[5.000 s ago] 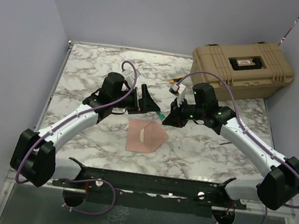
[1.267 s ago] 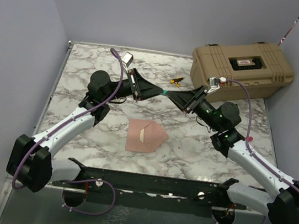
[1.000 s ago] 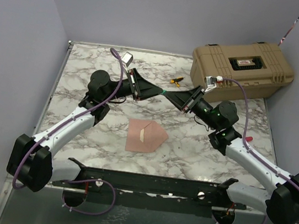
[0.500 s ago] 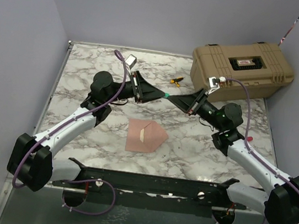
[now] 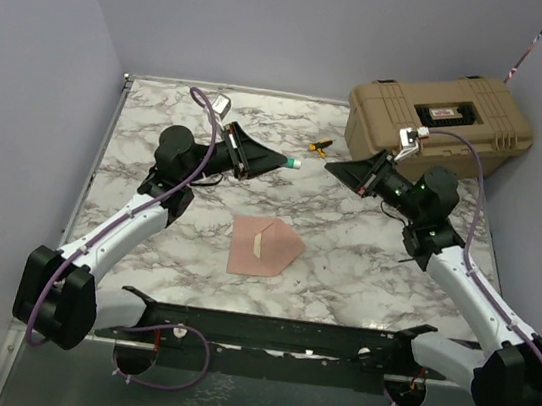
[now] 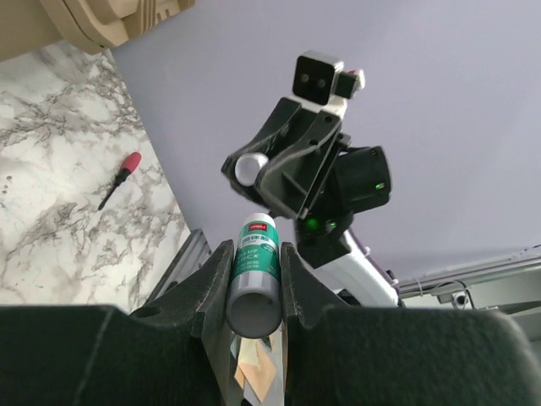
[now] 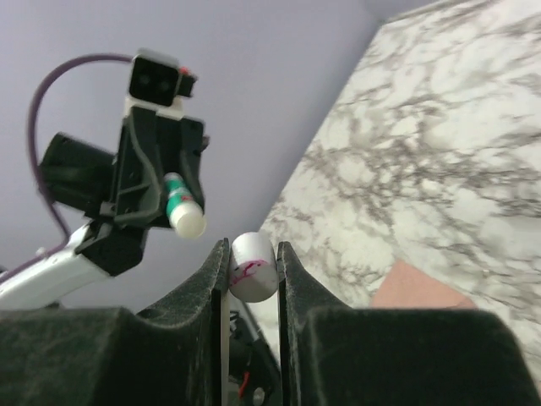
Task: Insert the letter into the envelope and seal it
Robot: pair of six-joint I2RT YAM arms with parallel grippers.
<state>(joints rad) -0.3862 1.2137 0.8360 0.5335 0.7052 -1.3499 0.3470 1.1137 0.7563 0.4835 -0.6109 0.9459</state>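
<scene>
I see the envelope (image 5: pixel 265 246) lying flat in the middle of the marble surface (image 5: pixel 152 116), pointed flap toward the right, a pale strip on it, well apart from both arms. Beyond it, my left gripper (image 5: pixel 279 161) has its jaws clamped on a green-and-white glue stick (image 6: pixel 256 258), which faces the right gripper (image 5: pixel 338 169). Its jaws pinch a white cap (image 7: pixel 252 266). A tan case (image 5: pixel 444 121) sits far right.

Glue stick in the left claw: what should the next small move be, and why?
Probably lower the left claw with the glue stick toward the open flap of the envelope. The stick is uncapped, its cap sits apart in the right claw, and the envelope lies flat, unsealed.
</scene>
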